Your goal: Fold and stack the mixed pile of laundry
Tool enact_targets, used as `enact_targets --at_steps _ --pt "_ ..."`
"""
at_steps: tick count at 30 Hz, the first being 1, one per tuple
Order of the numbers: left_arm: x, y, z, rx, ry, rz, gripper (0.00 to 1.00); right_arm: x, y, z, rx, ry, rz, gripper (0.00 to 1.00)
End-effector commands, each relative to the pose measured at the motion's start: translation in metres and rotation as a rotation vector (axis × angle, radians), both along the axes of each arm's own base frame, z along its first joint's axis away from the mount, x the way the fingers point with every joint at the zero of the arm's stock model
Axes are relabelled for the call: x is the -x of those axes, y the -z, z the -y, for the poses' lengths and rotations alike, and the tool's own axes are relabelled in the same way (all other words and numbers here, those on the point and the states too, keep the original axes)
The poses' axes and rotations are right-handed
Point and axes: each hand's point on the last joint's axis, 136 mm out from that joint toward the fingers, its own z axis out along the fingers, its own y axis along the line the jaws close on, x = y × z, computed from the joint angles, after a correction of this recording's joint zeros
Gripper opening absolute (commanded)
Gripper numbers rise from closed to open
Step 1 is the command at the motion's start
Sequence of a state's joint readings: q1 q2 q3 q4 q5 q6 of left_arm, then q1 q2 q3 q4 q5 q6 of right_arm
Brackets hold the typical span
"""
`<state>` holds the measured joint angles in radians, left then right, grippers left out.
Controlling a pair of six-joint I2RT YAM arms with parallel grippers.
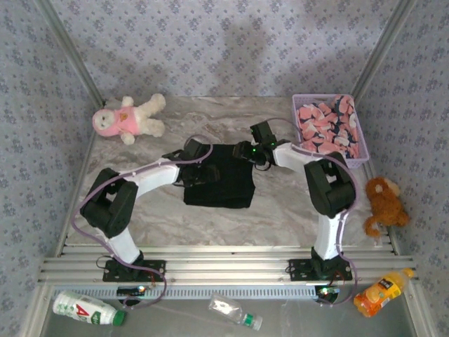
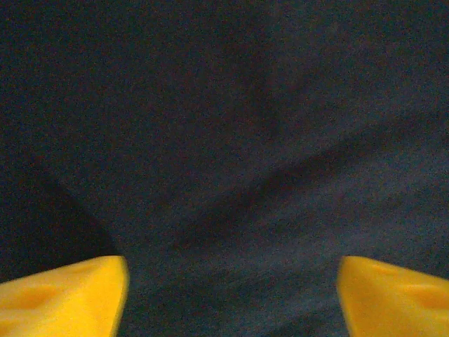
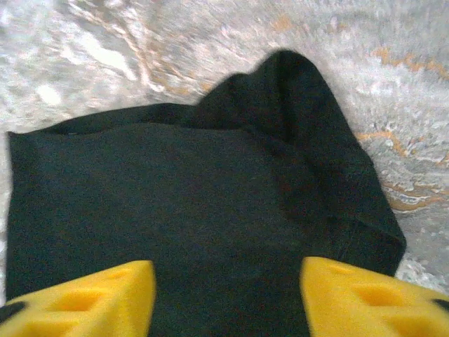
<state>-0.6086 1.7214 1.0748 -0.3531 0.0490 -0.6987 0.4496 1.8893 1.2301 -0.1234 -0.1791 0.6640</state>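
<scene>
The black T-shirt (image 1: 221, 184) lies folded into a rough rectangle in the middle of the marble table. My left gripper (image 1: 201, 156) hovers over the middle of its left part; in the left wrist view my gripper (image 2: 231, 298) stands open, with dark cloth (image 2: 224, 140) between and beyond the yellow fingertips (image 2: 70, 295). My right gripper (image 1: 252, 149) is at the far right corner, open (image 3: 228, 295) over the shirt (image 3: 175, 196), holding nothing. One folded edge of the shirt bulges up at the far corner. The pink printed garment (image 1: 328, 128) sits bunched inside the lavender basket.
The lavender mesh basket (image 1: 296, 116) stands at the back right. A pink-and-white plush toy (image 1: 126, 118) lies at the back left, a brown plush (image 1: 382, 203) at the right edge. Two plastic bottles (image 1: 88, 307) (image 1: 235, 312) and an orange juice bottle (image 1: 382, 291) lie below the arm bases.
</scene>
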Motion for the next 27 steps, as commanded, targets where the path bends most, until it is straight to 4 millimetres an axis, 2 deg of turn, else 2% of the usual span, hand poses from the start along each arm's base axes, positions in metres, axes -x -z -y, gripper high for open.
enact_targets --at_steps 1,2,3,6,9,12,15,18,22,27 --pt "-0.013 -0.013 0.015 -0.036 0.022 0.030 0.87 0.005 -0.046 0.007 -0.002 -0.001 0.099 0.72" --pt "-0.016 -0.014 0.020 -0.050 0.026 0.035 0.88 0.006 -0.054 0.011 0.008 0.013 0.114 0.75" --pt "-0.019 -0.013 0.023 -0.067 0.028 0.041 0.88 0.015 -0.042 0.020 0.038 0.029 0.089 0.77" --pt "-0.025 -0.002 0.029 -0.108 0.024 0.029 0.88 0.026 -0.046 0.039 0.109 0.035 0.108 0.80" --pt "-0.021 0.018 0.029 -0.130 0.012 -0.024 0.88 0.034 -0.048 0.055 0.150 0.073 0.126 0.80" --pt "-0.014 0.033 0.019 -0.187 0.022 -0.056 0.88 0.045 -0.044 0.066 0.162 0.095 0.123 0.80" --pt "-0.007 0.046 -0.008 -0.333 0.052 -0.085 0.89 0.051 -0.038 0.075 0.150 0.116 0.110 0.80" --pt "-0.003 0.054 -0.050 -0.464 0.046 -0.132 0.89 0.051 -0.034 0.084 0.129 0.138 0.103 0.80" --pt "0.001 0.056 -0.106 -0.466 -0.055 -0.185 0.89 0.045 -0.037 0.092 0.105 0.159 0.112 0.80" --pt "0.002 0.048 -0.170 -0.471 -0.171 -0.215 0.89 0.040 -0.037 0.102 0.089 0.183 0.117 0.80"
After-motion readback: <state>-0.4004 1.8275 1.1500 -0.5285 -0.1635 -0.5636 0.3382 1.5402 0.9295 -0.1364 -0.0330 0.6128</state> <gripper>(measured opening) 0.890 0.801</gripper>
